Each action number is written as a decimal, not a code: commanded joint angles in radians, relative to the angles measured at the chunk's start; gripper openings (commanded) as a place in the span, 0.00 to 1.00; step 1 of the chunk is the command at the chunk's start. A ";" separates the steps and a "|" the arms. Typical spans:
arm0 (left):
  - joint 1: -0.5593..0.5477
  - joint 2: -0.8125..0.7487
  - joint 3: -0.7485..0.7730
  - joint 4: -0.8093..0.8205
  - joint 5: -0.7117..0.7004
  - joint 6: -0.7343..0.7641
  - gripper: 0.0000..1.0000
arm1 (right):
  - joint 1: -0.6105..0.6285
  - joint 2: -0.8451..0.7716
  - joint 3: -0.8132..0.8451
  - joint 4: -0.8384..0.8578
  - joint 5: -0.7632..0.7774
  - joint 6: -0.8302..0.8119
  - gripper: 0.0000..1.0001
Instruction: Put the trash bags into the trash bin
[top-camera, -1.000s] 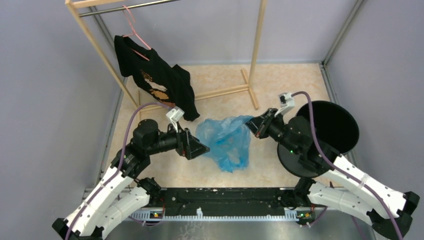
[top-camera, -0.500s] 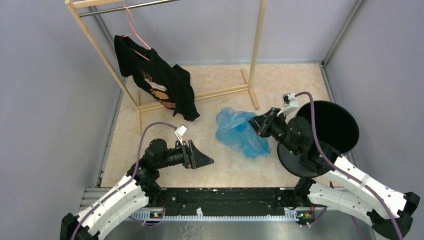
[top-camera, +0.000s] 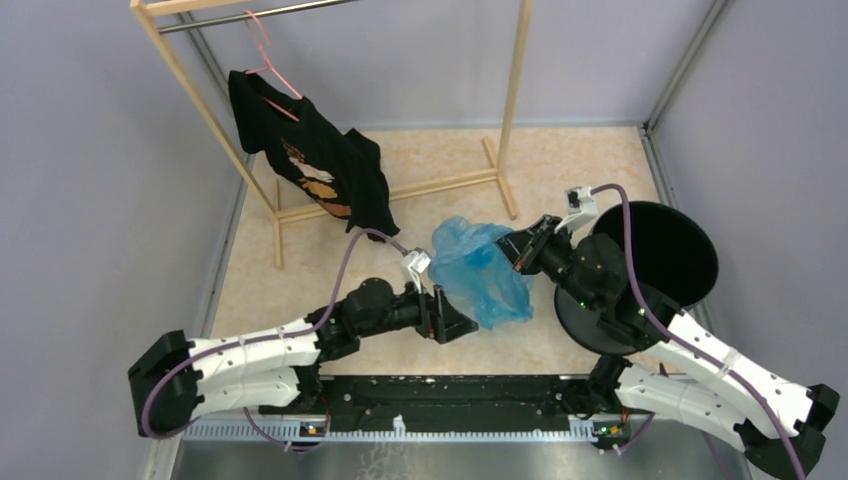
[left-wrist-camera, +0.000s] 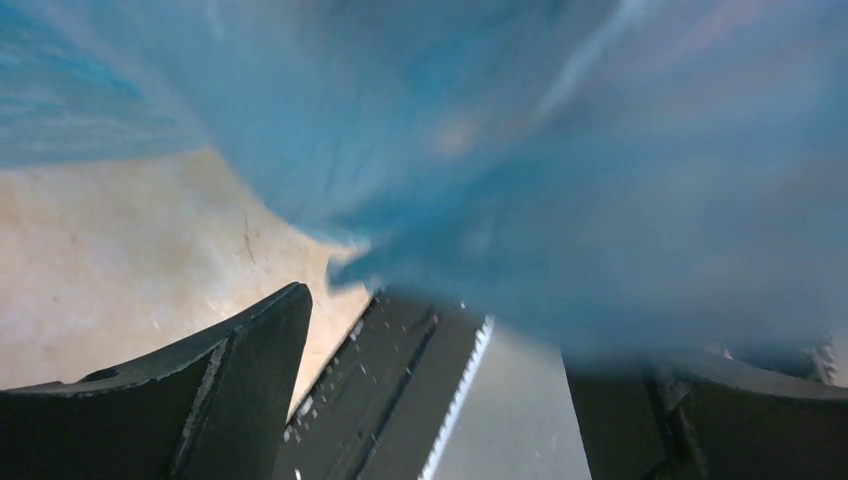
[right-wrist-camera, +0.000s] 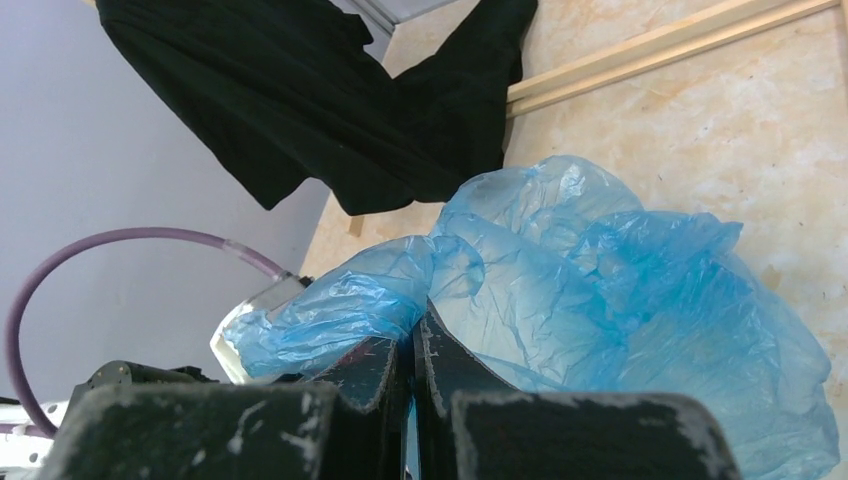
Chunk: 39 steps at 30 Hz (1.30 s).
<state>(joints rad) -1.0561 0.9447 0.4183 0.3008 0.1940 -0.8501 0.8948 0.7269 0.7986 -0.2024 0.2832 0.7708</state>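
The light-blue trash bag (top-camera: 478, 268) hangs bunched over the floor in the middle, held up at its right side. My right gripper (top-camera: 516, 252) is shut on a fold of the trash bag (right-wrist-camera: 600, 300), its two fingers pressed together at the right gripper (right-wrist-camera: 412, 350). The black trash bin (top-camera: 700, 250) stands just right of that arm. My left gripper (top-camera: 462, 325) reaches in low from the left, open, just under the bag's lower edge. In the left wrist view the blurred trash bag (left-wrist-camera: 560, 150) fills the top, over the wide-apart left gripper (left-wrist-camera: 450, 400).
A black shirt (top-camera: 320, 165) hangs on a pink hanger from the wooden rack (top-camera: 515, 100) at the back left; the shirt (right-wrist-camera: 330, 100) lies behind the bag. Grey walls close in the beige marbled floor (top-camera: 570, 165). The arms' black base rail (top-camera: 440, 395) runs along the near edge.
The right gripper kept hold of the bag and barely moved. The left arm drew back, then swung low to the right, its open gripper now under the bag.
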 joint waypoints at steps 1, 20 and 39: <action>-0.022 0.120 0.072 0.150 -0.209 0.050 0.92 | 0.004 -0.013 -0.004 0.039 -0.006 0.010 0.00; 0.323 0.052 0.420 -0.620 -0.413 0.297 0.00 | -0.026 0.142 0.050 -0.186 0.201 -0.220 0.00; 0.353 -0.228 0.308 -0.576 -0.024 0.348 0.00 | -0.074 -0.175 -0.055 -0.096 -0.071 -0.270 0.00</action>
<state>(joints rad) -0.7074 0.6964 1.0210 -0.1741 0.2016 -0.3748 0.8249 0.4881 1.0149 -0.1875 0.2485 0.3813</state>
